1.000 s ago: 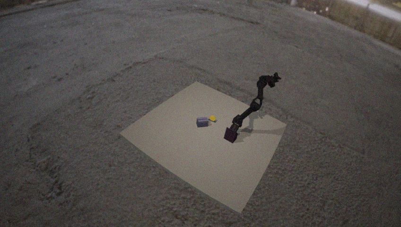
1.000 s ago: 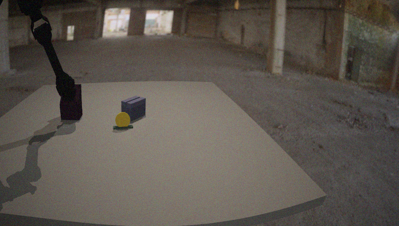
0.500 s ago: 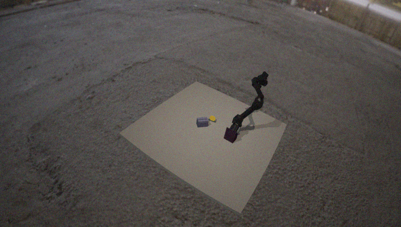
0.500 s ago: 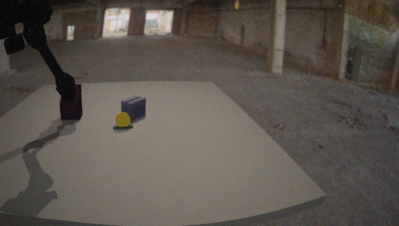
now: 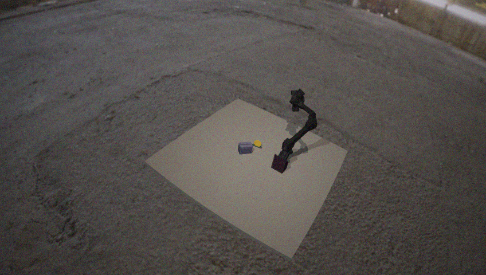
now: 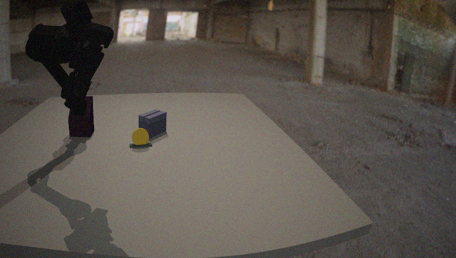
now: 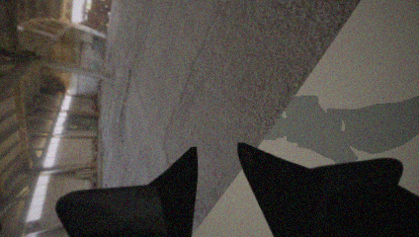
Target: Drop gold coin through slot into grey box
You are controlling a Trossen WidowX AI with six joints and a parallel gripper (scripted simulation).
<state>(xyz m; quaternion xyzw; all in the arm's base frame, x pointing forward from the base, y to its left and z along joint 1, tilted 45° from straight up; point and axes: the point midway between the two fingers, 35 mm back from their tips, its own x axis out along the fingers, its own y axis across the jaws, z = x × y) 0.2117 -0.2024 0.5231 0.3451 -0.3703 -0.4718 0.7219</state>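
Observation:
The gold coin (image 5: 257,143) (image 6: 140,136) stands on edge in the dark-green holder (image 5: 260,146) (image 6: 145,145). The closed grey box (image 5: 245,148) (image 6: 157,125) stands close beside them; its lid shows a narrow dark slot along its length. My gripper (image 7: 217,150) is partly open, with a gap between its two black fingertips and nothing between them. In the top view it is raised high, well away from the coin and the box. The coin, holder and box do not show in the wrist view.
A pale square table top (image 5: 211,177) (image 6: 223,191) (image 7: 385,59) carries the arm's dark maroon base (image 5: 279,164) (image 6: 81,122), which stands to one side of the coin and box. The arm's shadow (image 6: 86,223) (image 7: 316,123) falls across the table top. Rough floor surrounds it.

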